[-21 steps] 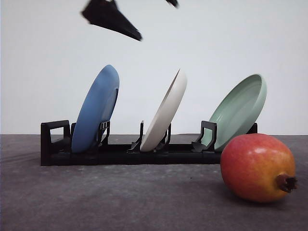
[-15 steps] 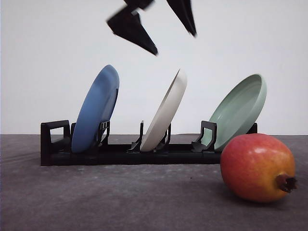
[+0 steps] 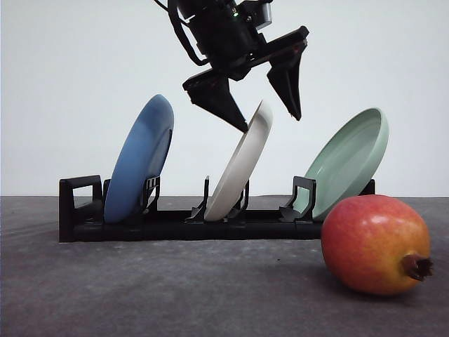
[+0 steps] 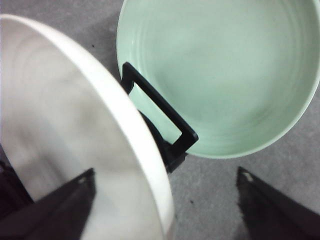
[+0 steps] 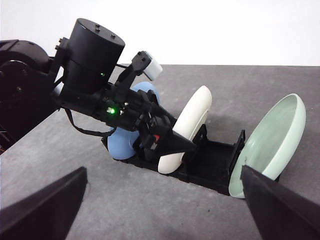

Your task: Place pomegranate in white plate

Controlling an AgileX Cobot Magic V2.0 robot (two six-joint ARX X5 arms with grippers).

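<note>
- The step in hand looks like fetching the white plate (image 3: 242,165) out of the black rack (image 3: 175,223), where it leans upright between the blue plate (image 3: 140,160) and the green plate (image 3: 349,160).
- The left gripper (image 3: 265,116) hangs over the white plate's top rim, jaws spread wide and empty, one finger on each side of the rim.
- The pomegranate (image 3: 375,243) lies on the grey table (image 3: 175,288) in front of the green plate, well apart from both grippers.
- The right gripper (image 5: 165,205) hovers back from the rack, fingers wide apart, holding nothing.
- Next, I judge, the left gripper needs to come down a little and close on the rim, then lift the plate clear without knocking its neighbours.
</note>
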